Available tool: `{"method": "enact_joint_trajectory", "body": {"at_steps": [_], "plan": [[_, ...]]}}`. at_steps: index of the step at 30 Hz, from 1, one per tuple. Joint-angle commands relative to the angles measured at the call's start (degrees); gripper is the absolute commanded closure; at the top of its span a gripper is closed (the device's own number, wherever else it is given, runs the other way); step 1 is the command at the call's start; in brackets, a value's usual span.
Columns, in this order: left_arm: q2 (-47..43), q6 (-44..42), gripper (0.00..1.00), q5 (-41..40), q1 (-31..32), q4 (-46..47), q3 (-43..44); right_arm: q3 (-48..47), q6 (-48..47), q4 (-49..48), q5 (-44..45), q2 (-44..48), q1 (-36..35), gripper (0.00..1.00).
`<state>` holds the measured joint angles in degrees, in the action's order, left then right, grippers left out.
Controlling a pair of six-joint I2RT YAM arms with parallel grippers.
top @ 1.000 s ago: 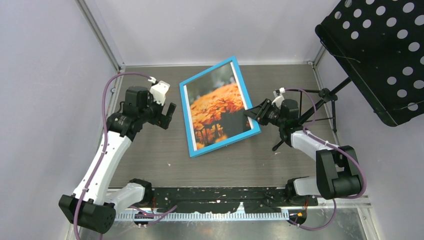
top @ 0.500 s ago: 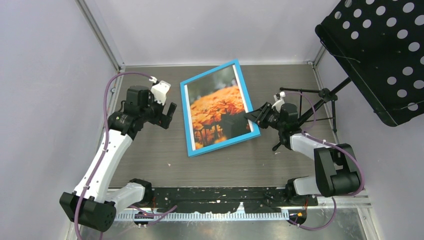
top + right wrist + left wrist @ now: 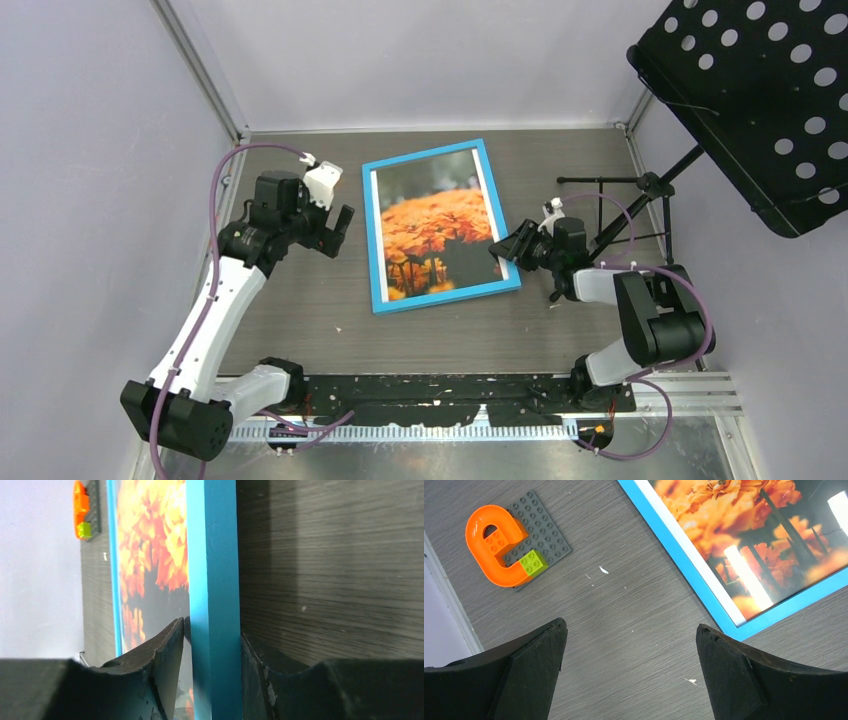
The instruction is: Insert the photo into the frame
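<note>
The blue frame (image 3: 369, 240) lies almost flat on the table, its right edge still slightly raised, blue side up, with the photo (image 3: 435, 225) of orange flowers behind its pane. My right gripper (image 3: 505, 247) sits low at the frame's right edge. In the right wrist view the frame's blue bar (image 3: 212, 555) stands between the jaws of the gripper (image 3: 211, 627); one finger lies against it, and a narrow gap shows on the photo (image 3: 150, 540) side. My left gripper (image 3: 335, 230) hovers left of the frame, jaws wide and empty (image 3: 631, 630), with the frame's corner (image 3: 681, 560) and photo (image 3: 744, 525) beside it.
An orange C-shaped toy (image 3: 494, 545) rests on a small grey studded plate (image 3: 546, 535) near the left wall. A black perforated music stand (image 3: 750, 100) overhangs the right side, its tripod legs (image 3: 620, 215) just behind my right arm. Walls enclose the table.
The frame has come down from a tilt to lie almost flat and has turned a little squarer. My right gripper has sunk with it and its jaws have widened. The left arm has stayed put.
</note>
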<state>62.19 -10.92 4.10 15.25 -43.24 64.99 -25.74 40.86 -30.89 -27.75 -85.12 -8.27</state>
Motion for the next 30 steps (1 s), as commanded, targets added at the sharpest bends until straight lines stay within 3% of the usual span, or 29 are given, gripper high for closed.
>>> {"method": "enact_joint_trajectory", "body": {"at_steps": [1,7,18,30], "plan": [[0.0,-0.6,0.00,-0.1,-0.3,2.1,0.5,-0.3,-2.4,-4.2,1.1,-1.9,0.3,0.53],[0.3,-0.8,0.00,-0.3,-0.3,2.1,0.5,-0.4,-3.0,-4.3,1.2,-3.8,-0.2,0.52],[0.4,-1.0,0.00,0.0,-0.3,2.1,0.2,-0.8,-5.3,-1.1,3.6,-3.6,-2.2,0.41],[0.1,-1.1,0.00,0.0,-0.3,2.0,0.2,-2.4,-7.7,2.9,6.5,-3.3,-5.3,0.37]]}}
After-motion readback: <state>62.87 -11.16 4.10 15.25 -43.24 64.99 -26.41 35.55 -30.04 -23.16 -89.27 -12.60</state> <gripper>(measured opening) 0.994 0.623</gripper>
